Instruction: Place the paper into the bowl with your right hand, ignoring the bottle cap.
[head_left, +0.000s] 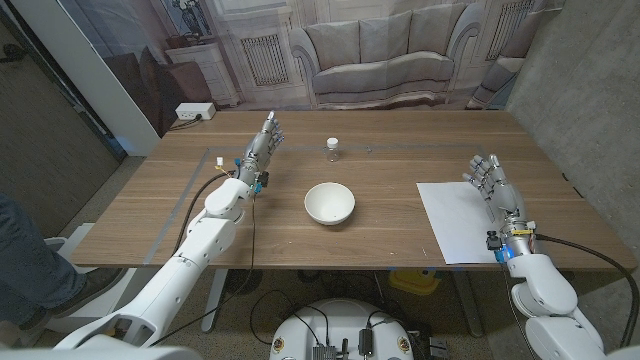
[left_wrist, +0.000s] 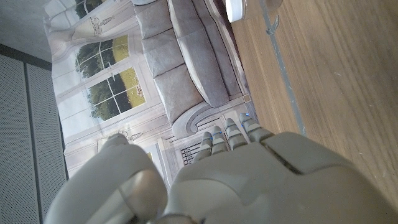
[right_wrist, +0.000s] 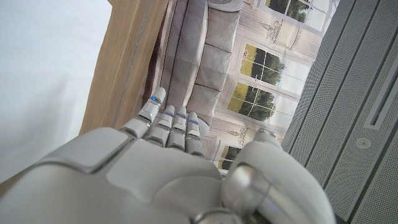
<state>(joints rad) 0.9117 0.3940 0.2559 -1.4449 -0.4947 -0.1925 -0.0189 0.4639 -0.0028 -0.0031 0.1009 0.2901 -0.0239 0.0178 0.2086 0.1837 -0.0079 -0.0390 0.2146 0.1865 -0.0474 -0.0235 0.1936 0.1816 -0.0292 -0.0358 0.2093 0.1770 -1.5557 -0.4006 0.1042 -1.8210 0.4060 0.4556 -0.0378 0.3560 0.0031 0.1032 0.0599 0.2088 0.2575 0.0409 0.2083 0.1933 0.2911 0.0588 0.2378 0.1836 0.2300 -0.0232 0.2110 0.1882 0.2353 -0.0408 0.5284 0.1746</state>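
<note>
Lying unmarked, paper (head_left: 463, 218), bowl (head_left: 329, 202) seemingly plain

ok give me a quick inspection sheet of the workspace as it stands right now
surface: brown wooden table, with a thin grey line marked along its left part
job's things: flat white sheet of paper lies at the table's right front; round white bowl stands upright mid-table, nothing seen in it
clutter: small clear bottle with a white cap sits beyond the bowl, apart from it
hands: left hand at the far left, fingers apart, holding nothing; right hand at the paper's far right corner, fingers apart, holding nothing
cables: black cable runs from the right wrist; another along the left forearm
surroundings: printed backdrop of a grey sofa and windows; a person's leg at the left edge
</note>
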